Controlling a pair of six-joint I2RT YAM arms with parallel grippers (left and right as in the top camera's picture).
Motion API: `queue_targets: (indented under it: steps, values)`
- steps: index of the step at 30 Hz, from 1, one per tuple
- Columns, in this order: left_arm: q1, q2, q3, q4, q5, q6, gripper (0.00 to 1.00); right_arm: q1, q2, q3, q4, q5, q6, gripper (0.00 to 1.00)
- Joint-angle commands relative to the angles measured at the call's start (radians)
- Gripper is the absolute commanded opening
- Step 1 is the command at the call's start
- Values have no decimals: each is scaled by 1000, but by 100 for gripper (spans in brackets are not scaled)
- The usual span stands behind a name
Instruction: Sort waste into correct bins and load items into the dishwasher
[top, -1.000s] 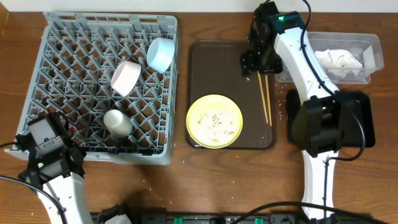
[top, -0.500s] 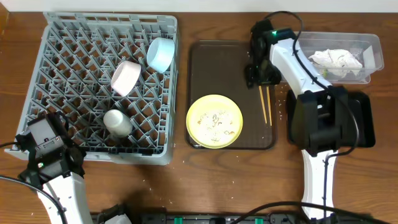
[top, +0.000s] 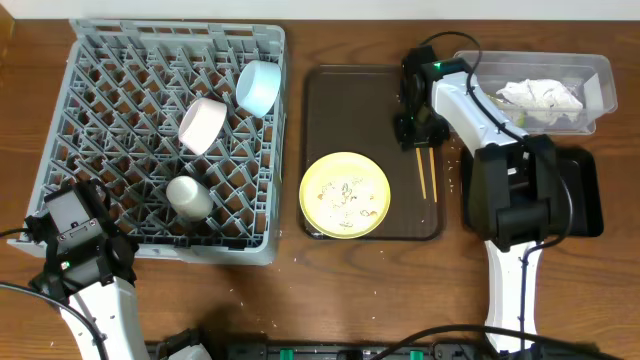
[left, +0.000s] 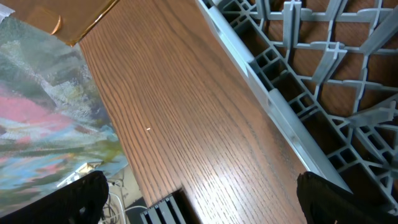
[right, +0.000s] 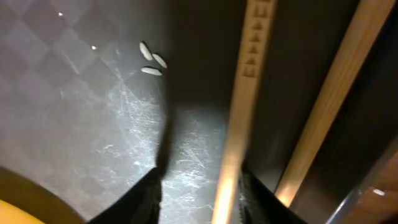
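Observation:
Two wooden chopsticks (top: 427, 172) lie on the right side of the brown serving tray (top: 340, 100). My right gripper (top: 414, 128) is down at their far ends. It is open, and its fingers (right: 202, 196) straddle one chopstick (right: 239, 106), which lies against the right finger. The other chopstick (right: 326, 99) lies outside them. The pale yellow plate (top: 345, 194), with crumbs on it, sits at the tray's front. The grey dish rack (top: 110, 80) holds the blue bowl (top: 258, 87), the pinkish-white bowl (top: 202, 124) and the cream cup (top: 188, 196). My left gripper (left: 199, 205) is open and empty beside the rack's front left corner.
The clear tub (top: 590, 70) at the back right holds the crumpled white napkin (top: 540, 95). The black tray (top: 585, 190) lies in front of it, partly under my right arm. A few pale crumbs (right: 151, 61) lie on the brown tray. The rack's edge (left: 273, 93) is close to my left gripper.
My right gripper has moved toward the front along the tray and come down over the chopsticks' far ends. The left arm has not moved.

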Motion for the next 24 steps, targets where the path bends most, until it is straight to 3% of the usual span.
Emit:
queue_targets:
  steps: [1,4,8,24]
  values:
    - [5,-2,16,-3,-9,13,98,-9,15,-35,3,-14,2,33]
    - [5,-2,16,-3,-9,13,98,-9,15,-35,-3,-18,2,26]
    - [5,-2,16,-3,-9,13,98,-9,15,-35,-14,-73,2,1]
    - [5,-2,16,-3,-9,13,98,-1,14,-32,-48,-150,2,1]
